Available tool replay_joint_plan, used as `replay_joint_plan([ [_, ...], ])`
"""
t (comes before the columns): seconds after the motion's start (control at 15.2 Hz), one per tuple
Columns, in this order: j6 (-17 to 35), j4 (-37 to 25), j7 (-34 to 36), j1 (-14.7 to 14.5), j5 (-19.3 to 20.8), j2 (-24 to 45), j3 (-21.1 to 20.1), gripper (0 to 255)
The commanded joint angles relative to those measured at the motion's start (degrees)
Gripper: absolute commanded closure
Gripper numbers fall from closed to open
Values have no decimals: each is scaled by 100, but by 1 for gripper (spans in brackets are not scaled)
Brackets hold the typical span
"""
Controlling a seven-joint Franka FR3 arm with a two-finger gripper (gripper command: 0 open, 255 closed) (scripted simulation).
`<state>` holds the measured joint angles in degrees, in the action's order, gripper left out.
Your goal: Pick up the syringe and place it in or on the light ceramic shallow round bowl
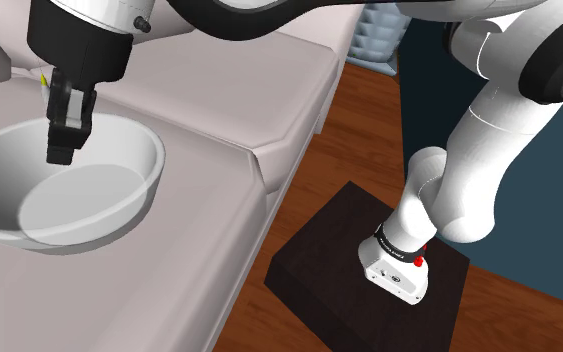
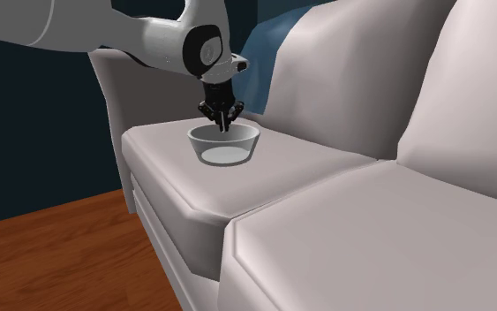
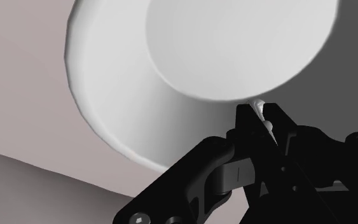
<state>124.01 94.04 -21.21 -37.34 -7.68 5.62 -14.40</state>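
hovering the gripper (image 1: 61, 150) just above the bowl (image 1: 157, 165), inside its rim and nearer the bowl's sloping wall than its middle. pinching the syringe (image 3: 259, 109) between black fingers drawn almost together, with only a thin pale sliver peeking past the tips over the bowl's inner wall. judging this to be the placing step, with only the release left to do. doing it well probably meaning: easing down toward the bowl's flat floor rather than its slope, parting the fingers slowly and only a little, letting the syringe fall a short way so as not to bounce or roll out over the bowl's low rim, then rising straight up clear of the bowl without clipping it. looking slim and whitish, the syringe, and mostly hidden by the fingers, too little showing to tell barrel from plunger. resting pale, round and shallow on the sofa seat (image 2: 154, 146), the bowl, with nothing lying in it yet.
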Motion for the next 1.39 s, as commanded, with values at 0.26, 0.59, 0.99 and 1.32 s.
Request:
replay_joint_plan([
  [0.26,7,7,3,-1,1,-1,-1,0],
  [0.59,7,7,3,-1,1,-1,-1,0],
  [0.99,-583,-257,-49,75,-94,-325,47,0],
  [1.32,-584,-257,-49,75,-94,-324,47,0],
])
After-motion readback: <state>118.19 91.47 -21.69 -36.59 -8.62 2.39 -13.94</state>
